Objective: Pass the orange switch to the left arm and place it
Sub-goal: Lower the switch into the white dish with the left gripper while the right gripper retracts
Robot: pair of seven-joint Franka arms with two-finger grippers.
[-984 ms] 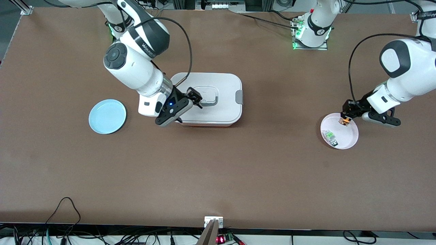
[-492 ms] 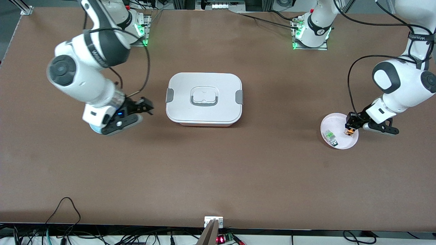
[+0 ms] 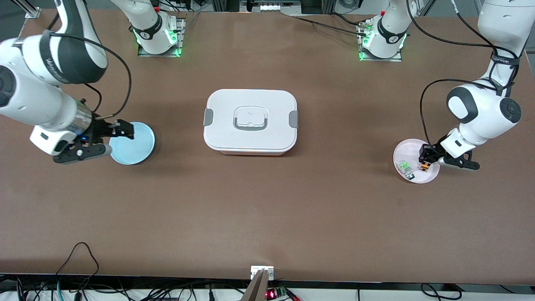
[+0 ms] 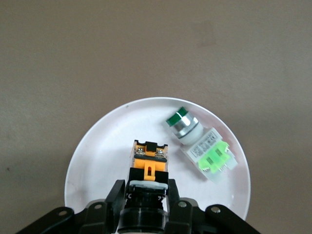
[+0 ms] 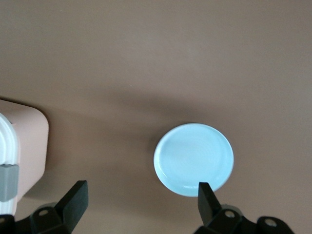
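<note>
The orange switch (image 3: 425, 167) is in my left gripper (image 3: 424, 161), which is shut on its round dark end, low over the small pink-white plate (image 3: 411, 151) at the left arm's end of the table. In the left wrist view the switch (image 4: 148, 163) points out from the left gripper (image 4: 146, 189) over that plate (image 4: 97, 156); I cannot tell whether it touches the plate. My right gripper (image 3: 124, 130) is open and empty over the edge of the light blue plate (image 3: 133, 146). The white lidded box (image 3: 250, 121) stands mid-table between the two arms.
A green-and-clear component (image 3: 405, 168) lies on the pink-white plate beside the switch; it also shows in the left wrist view (image 4: 200, 144). The right wrist view shows the right gripper (image 5: 140, 200), the blue plate (image 5: 193, 158) and a corner of the box (image 5: 19, 146). Cables hang at the table's near edge.
My right arm has swung from over the box to the blue plate at its own end. My left gripper has come down over the pink-white plate, still holding the switch.
</note>
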